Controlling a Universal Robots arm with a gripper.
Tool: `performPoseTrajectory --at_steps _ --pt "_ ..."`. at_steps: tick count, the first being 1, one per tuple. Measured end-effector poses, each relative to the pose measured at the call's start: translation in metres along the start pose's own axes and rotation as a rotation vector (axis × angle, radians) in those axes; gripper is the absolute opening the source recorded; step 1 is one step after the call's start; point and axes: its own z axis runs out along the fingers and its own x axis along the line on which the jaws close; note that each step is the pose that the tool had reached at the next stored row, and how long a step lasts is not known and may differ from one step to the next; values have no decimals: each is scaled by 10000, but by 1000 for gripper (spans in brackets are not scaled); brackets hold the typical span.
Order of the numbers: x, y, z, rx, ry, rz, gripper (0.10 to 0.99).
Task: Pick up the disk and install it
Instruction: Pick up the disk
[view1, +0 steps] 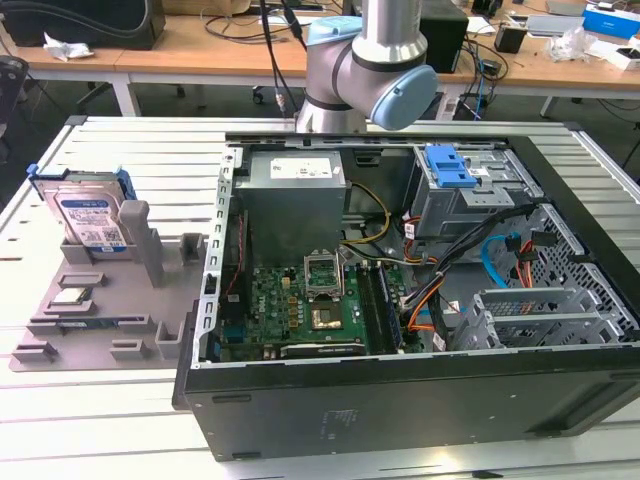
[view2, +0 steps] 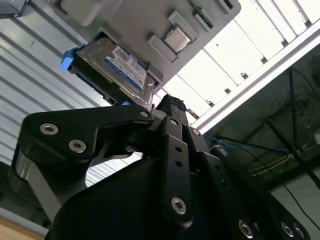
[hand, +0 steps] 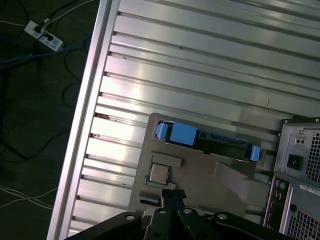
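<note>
The disk (view1: 90, 215), a silver hard drive with a white-and-blue label and blue rails, stands upright in a slot of the grey holder tray (view1: 100, 330) at the exterior view's left. The second wrist view has the disk (view2: 122, 65) label-side on; the first wrist view has the disk (hand: 205, 140) edge-on. My gripper (hand: 172, 194) hangs well above the tray, apart from the disk, its black fingers pressed together with nothing between them. In the second wrist view the gripper (view2: 167, 104) tip points toward the disk's edge.
A small silver square chip (view1: 68, 296) lies in the tray near the disk. The open computer case (view1: 400, 400) sits at the exterior view's right, with a blue-latched grey drive cage (view1: 450, 170), a motherboard (view1: 310, 310) and cables. The arm's elbow (view1: 370, 60) rises behind the case.
</note>
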Motion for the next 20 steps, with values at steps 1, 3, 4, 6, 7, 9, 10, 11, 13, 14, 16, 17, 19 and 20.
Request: performPoseTrajectory --at_steps 1,3,4,6,7,9,10,11,13,14,16,17,19,20 --pt "0 -1 -1 12 6 -90 106" --pt "0 0 0 29 14 -375 106" --pt "0 0 -1 28 19 -636 106" --pt "0 1 -1 23 23 -921 106" --pt "0 1 -1 21 25 -1037 106" --pt "0 0 0 18 27 -1250 106" --pt "0 0 0 16 29 -1384 106" --pt "0 1 0 14 30 -1482 106" --pt "0 0 0 10 34 -1709 106" --pt "0 0 -1 9 35 -1825 106" --pt "0 0 0 5 38 -2011 106" --pt "0 0 -1 3 40 -2155 106" --pt "0 0 0 -4 45 -2513 106" --pt "0 0 0 -5 45 -2589 106"
